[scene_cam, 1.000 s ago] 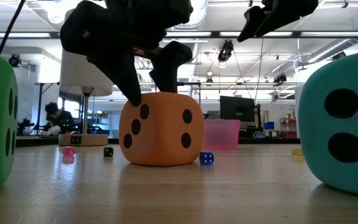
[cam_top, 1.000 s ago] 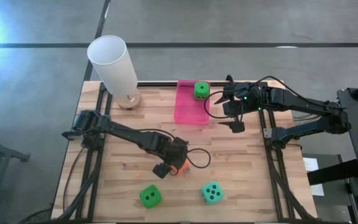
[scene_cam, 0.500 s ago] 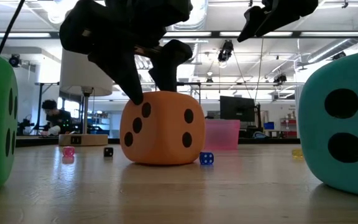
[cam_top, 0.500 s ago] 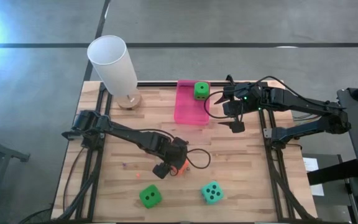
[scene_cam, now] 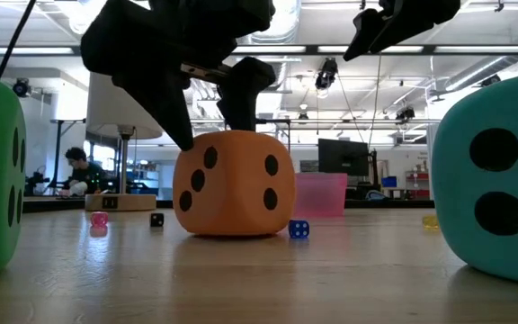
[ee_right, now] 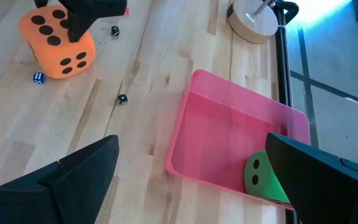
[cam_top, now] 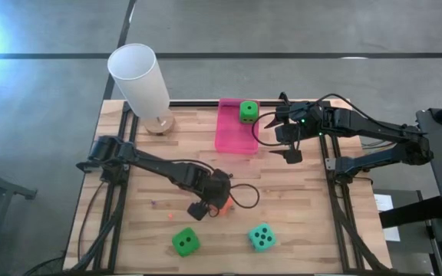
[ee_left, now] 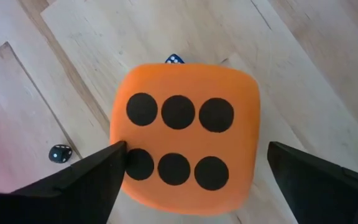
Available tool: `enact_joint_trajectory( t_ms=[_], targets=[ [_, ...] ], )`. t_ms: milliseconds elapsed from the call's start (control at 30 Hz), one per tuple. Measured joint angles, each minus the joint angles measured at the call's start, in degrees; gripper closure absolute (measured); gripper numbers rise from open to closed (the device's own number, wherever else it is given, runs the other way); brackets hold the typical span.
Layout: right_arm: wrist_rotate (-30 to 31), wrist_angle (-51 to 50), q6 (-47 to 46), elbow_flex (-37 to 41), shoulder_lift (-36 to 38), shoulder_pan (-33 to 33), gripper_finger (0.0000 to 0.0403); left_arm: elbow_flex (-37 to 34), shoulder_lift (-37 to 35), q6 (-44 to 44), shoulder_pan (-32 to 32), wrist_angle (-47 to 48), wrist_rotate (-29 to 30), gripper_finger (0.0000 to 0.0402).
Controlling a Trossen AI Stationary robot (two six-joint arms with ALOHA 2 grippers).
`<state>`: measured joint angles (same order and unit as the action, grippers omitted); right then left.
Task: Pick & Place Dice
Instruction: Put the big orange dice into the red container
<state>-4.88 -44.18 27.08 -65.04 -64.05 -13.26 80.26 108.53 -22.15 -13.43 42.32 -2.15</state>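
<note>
Bench (cam_top: pixel 298 207) centre: your left gripper (ee_left: pixel 191 171) straddles the orange die (ee_left: pixel 185 137), fingers wide, one touching it. Your right gripper (ee_right: pixel 185 165) hangs wide beside the pink tray (ee_right: pixel 229 134).

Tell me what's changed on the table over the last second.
The left tool spread its fingers wider around the orange die, which sits on the table unmoved. The right tool hangs open beside the pink tray; the green dice and teal die stayed put.
</note>
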Motion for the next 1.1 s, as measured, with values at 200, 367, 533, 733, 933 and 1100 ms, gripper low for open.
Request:
enact_joint_trajectory(
  t_ms=[200,367,533,733,933,1100],
  targets=[
    [0.0,0.0,0.1,0.0,0.0,0.0,0.0003,0.0,-0.6,0.8,-0.6,0.5,0.2,0.0005],
    [0.0,0.0,0.1,0.0,0.0,0.0,0.0003,1.1,-0.6,1.4,-0.6,1.3,0.8,0.0003],
    [0.0,0.0,0.1,0.0,0.0,0.0,0.0003,2.5,-0.9,2.8,-0.6,1.9,1.3,0.0004],
    [0.0,0.0,0.0,0.0,0.0,0.0,0.0003,2.6,-0.9,4.7,0.0,1.1,1.3,0.0003],
    [0.0,0.0,0.1,0.0,0.0,0.0,0.0003,2.7,-0.6,6.2,0.5,0.4,0.9,0.0003],
    [0.0,0.0,0.1,0.0,0.0,0.0,0.0003,2.7,-0.6,6.2,0.7,0.4,0.0,0.0002]
  ],
)
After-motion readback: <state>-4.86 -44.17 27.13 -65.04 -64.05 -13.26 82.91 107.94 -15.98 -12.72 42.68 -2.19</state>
